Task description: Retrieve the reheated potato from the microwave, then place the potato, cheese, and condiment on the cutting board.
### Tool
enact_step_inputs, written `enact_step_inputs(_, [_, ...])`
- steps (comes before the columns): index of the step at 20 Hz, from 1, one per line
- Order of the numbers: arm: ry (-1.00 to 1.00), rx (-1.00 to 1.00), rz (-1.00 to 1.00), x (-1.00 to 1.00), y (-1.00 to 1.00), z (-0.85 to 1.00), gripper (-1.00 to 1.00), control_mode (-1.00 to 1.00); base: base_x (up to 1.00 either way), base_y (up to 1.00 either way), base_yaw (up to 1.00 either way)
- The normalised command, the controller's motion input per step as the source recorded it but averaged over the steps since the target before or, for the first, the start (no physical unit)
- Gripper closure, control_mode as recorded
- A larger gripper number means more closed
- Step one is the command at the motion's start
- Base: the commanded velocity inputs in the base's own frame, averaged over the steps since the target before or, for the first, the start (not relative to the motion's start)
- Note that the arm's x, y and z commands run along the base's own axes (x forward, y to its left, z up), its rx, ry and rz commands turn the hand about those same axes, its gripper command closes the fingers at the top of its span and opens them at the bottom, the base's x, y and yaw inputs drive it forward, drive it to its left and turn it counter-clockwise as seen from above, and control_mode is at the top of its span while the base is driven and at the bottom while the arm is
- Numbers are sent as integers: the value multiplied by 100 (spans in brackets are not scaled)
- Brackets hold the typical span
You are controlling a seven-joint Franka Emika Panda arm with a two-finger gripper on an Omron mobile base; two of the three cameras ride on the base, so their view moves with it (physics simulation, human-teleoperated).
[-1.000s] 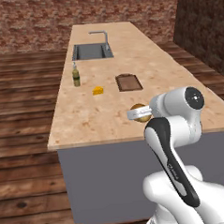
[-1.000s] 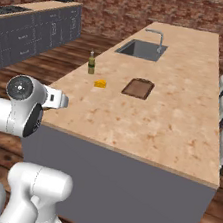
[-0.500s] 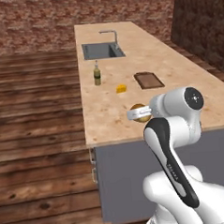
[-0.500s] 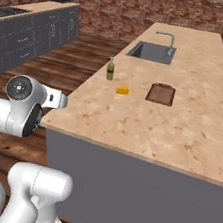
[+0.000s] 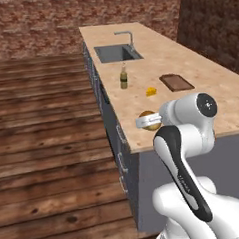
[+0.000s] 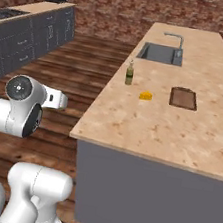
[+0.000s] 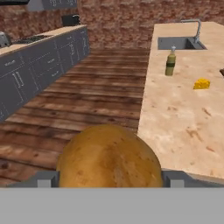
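Observation:
My gripper (image 5: 149,122) is shut on the potato (image 5: 149,119), a round tan-brown lump held just off the near left corner of the island counter (image 5: 200,104). In the hand view the potato (image 7: 109,159) bulges between the two fingers (image 7: 43,178). On the counter stand the olive-green condiment (image 5: 123,77) bottle, the yellow cheese (image 5: 151,91) wedge and the dark brown cutting board (image 5: 176,82), all beyond the gripper. The right base view also has the condiment (image 6: 129,74), cheese (image 6: 145,95) and cutting board (image 6: 183,98). The microwave is on the back counter.
A sink (image 5: 117,53) with a faucet is set in the far end of the island. Grey cabinets (image 6: 22,44) line the left wall across a wooden floor (image 5: 47,126). Brick walls close the room at the back.
The base has driven, so the whole scene shifted: the island now lies further right and closer. The potato stays in the gripper; bottle, cheese and board have not moved on the counter.

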Motion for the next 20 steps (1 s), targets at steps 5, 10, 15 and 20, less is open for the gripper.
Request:
enact_step_inputs(5, [0,0,0,0,0,0,100,100,29,75,-16])
enact_step_inputs(10, [0,0,0,0,0,0,100,100,34,71,-20])
enact_step_inputs(15, [0,0,0,0,0,0,100,100,43,59,-32])
enact_step_inputs(20, [0,0,0,0,0,0,100,100,45,54,-37])
